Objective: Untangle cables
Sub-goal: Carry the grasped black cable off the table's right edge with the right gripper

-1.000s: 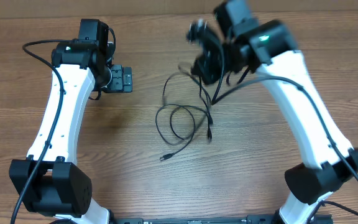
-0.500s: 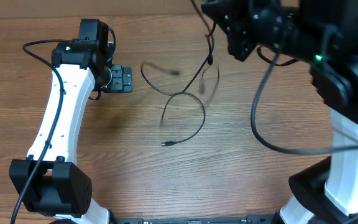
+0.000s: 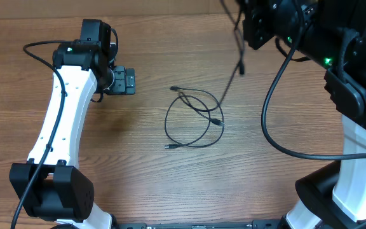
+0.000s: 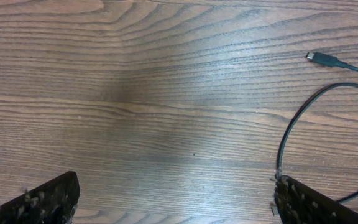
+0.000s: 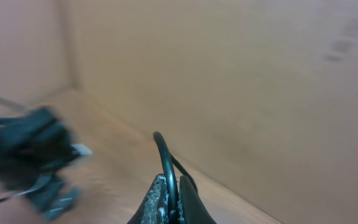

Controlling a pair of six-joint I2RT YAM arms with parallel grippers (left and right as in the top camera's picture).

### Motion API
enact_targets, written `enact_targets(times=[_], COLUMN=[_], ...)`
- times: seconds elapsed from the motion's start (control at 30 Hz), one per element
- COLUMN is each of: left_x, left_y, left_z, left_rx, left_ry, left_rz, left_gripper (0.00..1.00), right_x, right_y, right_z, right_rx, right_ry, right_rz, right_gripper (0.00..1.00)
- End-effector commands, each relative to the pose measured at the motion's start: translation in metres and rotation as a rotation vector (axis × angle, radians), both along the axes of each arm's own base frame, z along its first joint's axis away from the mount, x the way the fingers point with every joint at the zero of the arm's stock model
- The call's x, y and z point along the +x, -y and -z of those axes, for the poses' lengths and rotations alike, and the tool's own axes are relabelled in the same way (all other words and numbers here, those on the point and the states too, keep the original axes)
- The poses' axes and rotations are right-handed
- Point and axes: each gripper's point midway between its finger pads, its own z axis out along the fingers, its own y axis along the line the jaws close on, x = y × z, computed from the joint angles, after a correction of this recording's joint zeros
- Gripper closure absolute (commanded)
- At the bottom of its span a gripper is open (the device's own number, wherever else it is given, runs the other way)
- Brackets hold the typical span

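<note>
Our right gripper (image 5: 171,202) is up high, pinching one cable (image 3: 241,63); the other cable (image 3: 199,124) has dropped below its fingers, seemingly untangled. Left gripper (image 4: 176,205) stays spread.

The cables (image 3: 166,124) are black; the worktop (image 3: 145,165) is brown with streaky wood grain; the arms (image 3: 62,121) are white with black joints.

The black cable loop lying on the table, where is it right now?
In the overhead view the cable loop lies in the middle of the table, right of the left gripper and below-left of the second cable dangling from the right gripper.
</note>
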Motion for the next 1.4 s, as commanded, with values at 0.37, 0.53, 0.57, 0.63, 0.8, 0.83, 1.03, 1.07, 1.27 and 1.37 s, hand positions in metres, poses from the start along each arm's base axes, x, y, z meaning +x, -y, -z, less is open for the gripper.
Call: enact_targets(times=[0.37,0.53,0.57,0.63,0.8,0.83,1.03,1.07,1.27,1.37], left_x=[0.001,0.001,0.001,0.001,0.001,0.001,0.001,0.001,0.001,0.001], left_y=[0.003,0.003,0.003,0.003,0.003,0.003,0.003,0.003,0.003,0.003], left_z=[-0.002,-0.002,-0.002,-0.002,-0.002,-0.002,-0.002,-0.002,-0.002,-0.002], left_rx=[-0.002,-0.002,-0.002,-0.002,-0.002,-0.002,-0.002,-0.002,-0.002,-0.002], left_ry=[0.008,0.008,0.008,0.008,0.008,0.008,0.008,0.008,0.008,0.008], left_rz=[0.025,0.025,0.025,0.025,0.025,0.025,0.025,0.025,0.025,0.025], left_gripper=[0.01,0.0,0.0,0.0,0.0,0.01,0.0,0.01,0.0,0.0], right_x=[0.042,0.054,0.056,0.059,0.071,0.074,0.094,0.098,0.101,0.099], right_y=[0.167,0.222,0.234,0.256,0.313,0.324,0.394,0.403,0.462,0.481], right_z=[-0.005,0.011,0.016,0.025,0.052,0.057,0.086,0.089,0.102,0.102], right_rx=[-0.101,-0.128,-0.135,-0.145,-0.164,-0.165,-0.141,-0.132,-0.092,-0.074], right_ry=[0.046,-0.005,-0.02,-0.047,-0.113,-0.121,-0.111,-0.102,-0.034,-0.004], right_rz=[0.667,0.804,0.832,0.885,1.01,1.032,1.149,1.154,1.219,1.214], right_gripper=[0.96,0.96,0.96,0.96,0.96,0.96,0.96,0.96,0.96,0.96])
